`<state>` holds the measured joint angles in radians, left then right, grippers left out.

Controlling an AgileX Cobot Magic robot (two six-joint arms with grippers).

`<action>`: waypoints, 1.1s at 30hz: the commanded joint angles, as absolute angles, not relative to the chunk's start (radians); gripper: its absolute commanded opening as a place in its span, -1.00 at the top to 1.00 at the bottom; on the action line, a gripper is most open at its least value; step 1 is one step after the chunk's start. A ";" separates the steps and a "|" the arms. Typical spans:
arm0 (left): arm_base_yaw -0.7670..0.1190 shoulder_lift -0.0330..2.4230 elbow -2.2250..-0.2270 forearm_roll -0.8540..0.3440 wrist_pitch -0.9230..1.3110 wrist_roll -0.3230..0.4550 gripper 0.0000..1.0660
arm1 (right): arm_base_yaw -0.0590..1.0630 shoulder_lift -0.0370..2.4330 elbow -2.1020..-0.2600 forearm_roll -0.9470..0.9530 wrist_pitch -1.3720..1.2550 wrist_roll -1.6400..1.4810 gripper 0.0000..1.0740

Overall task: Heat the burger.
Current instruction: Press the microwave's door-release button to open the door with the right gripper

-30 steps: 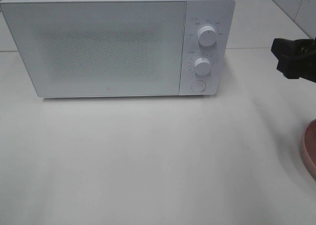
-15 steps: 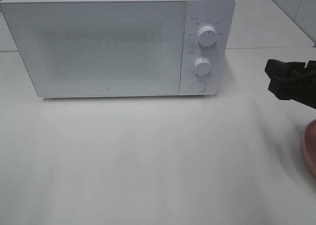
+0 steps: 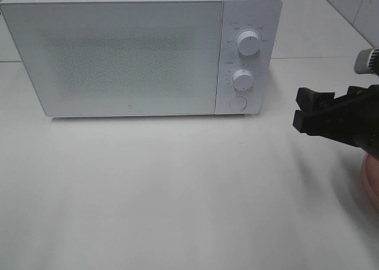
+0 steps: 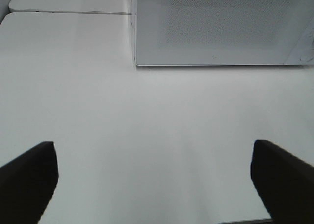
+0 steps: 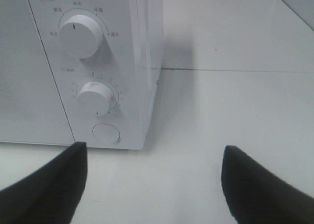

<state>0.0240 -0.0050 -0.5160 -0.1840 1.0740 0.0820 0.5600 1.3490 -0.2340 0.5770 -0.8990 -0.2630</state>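
Observation:
The burger is out of view in every frame. The white microwave [image 3: 118,57] stands at the back of the table with its door shut; it also shows in the left wrist view [image 4: 221,27] and the right wrist view [image 5: 98,62]. My right gripper [image 3: 325,113] is open and empty, to the right of the microwave's control panel, about level with the round button [image 3: 237,103]. In its wrist view [image 5: 154,184] the fingers stand wide apart, facing the knobs. My left gripper [image 4: 154,180] is open and empty over bare table in front of the microwave, outside the exterior view.
A pink plate [image 3: 370,184] shows only as a sliver at the right edge, partly under the right arm. The microwave has two white knobs [image 3: 248,43] [image 3: 242,79]. The white table [image 3: 177,193] stretches in front of it.
My right gripper has moved left and toward the front, from the right edge toward the microwave's control panel. The microwave and plate have not moved.

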 commanded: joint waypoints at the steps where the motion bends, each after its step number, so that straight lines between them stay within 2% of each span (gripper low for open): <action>1: 0.020 -0.022 -0.514 -0.185 1.065 0.079 -0.88 | 0.641 1.408 -0.233 0.693 -0.991 -0.285 -0.37; 2: 0.020 -0.022 -0.514 -0.185 1.065 0.079 -0.88 | 0.691 1.447 -0.233 0.748 -1.047 -0.289 -0.37; 7: 0.020 -0.022 -0.514 -0.185 1.065 0.079 -0.88 | 0.791 1.521 -0.255 0.857 -1.111 -0.296 -0.37; 13: 0.020 -0.022 -0.514 -0.185 1.065 0.079 -0.88 | 0.872 1.599 -0.307 0.909 -1.117 -0.296 -0.37; 29: 0.020 -0.022 -0.514 -0.185 1.065 0.079 -0.88 | 0.879 1.641 -0.372 0.930 -1.062 -0.262 -0.36; 33: 0.020 -0.022 -0.514 -0.185 1.065 0.079 -0.88 | 0.879 1.641 -0.372 0.931 -1.062 -0.100 -0.25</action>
<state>0.0240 -0.0050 -0.5160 -0.1840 1.0740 0.0820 0.8730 1.6380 -0.3640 0.9310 -1.0630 -0.1990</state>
